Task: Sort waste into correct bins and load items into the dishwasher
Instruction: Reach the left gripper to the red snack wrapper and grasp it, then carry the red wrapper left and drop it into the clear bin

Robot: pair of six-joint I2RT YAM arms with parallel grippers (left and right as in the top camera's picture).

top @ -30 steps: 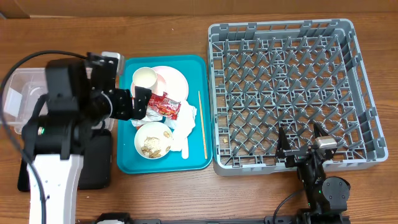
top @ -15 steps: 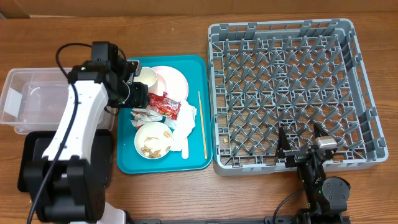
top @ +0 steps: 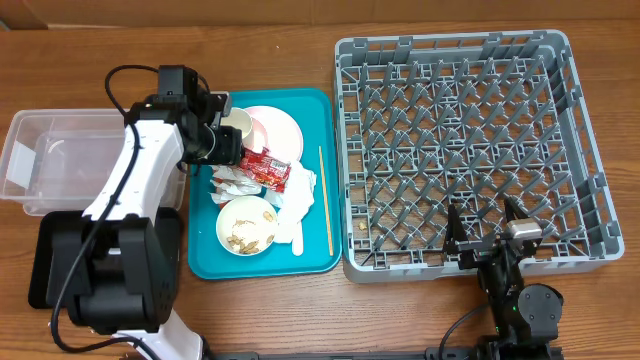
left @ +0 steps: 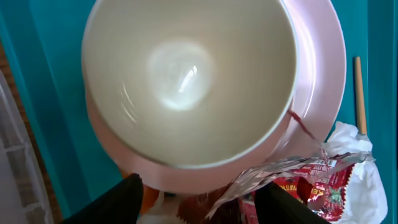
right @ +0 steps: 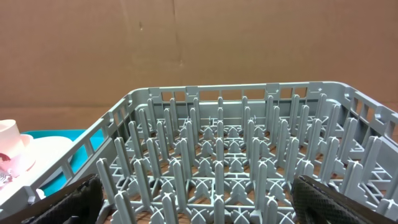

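Note:
My left gripper (top: 226, 140) hangs over the back left of the teal tray, beside the white cup (top: 236, 123) that stands on the pink plate (top: 282, 130). The left wrist view looks straight down into the cup (left: 186, 81). The left gripper (left: 199, 200) has its jaws part-way apart. Between them lie the plate (left: 320, 68) rim and foil of the red wrapper (left: 317, 186). An orange carrot (left: 148, 196) shows by one finger. The fingertips are cut off, so any grip is hidden. My right gripper (top: 485, 225) stands open at the grey rack (top: 450, 42), holding nothing.
The teal tray (top: 205, 255) also holds the red wrapper (top: 268, 170), white napkins (top: 302, 190), a bowl of food bits (top: 247, 225) and a chopstick (top: 325, 200). A clear tub (top: 60, 150) and a black tray (top: 48, 262) lie left. The right wrist sees rack pegs (right: 217, 162).
My left arm has come down toward the tray, bringing the gripper lower beside the cup, and its jaws have narrowed. The right arm has not moved.

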